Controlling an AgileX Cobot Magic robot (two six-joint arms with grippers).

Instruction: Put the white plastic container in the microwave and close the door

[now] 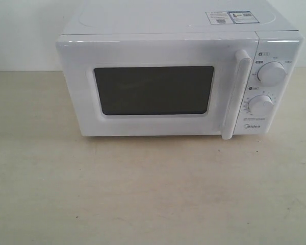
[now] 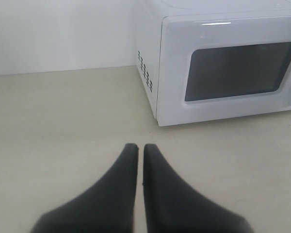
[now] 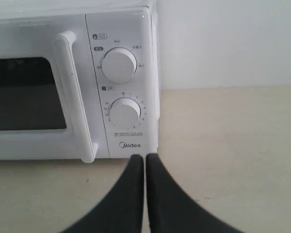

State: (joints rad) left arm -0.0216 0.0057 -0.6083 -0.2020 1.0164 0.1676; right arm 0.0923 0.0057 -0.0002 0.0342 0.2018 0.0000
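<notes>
The white Midea microwave [image 1: 178,76] stands at the back of the beige table, and its door [image 1: 153,89] with the dark window is shut. Its vertical white bar handle [image 1: 236,94] sits beside two round knobs [image 1: 271,73]. The white plastic container shows in no view. In the left wrist view my left gripper [image 2: 140,146] is shut and empty, hanging over bare table in front of the microwave [image 2: 223,63] and off its vented side. My right gripper [image 3: 145,157] is shut and empty too, just before the Midea logo [image 3: 129,145] below the knobs. Neither gripper appears in the exterior view.
The beige table [image 1: 143,194] stretches in front of the microwave and to both of its sides. A white wall [image 2: 63,34] rises behind the table. A small label [image 1: 231,17] lies on the microwave's top.
</notes>
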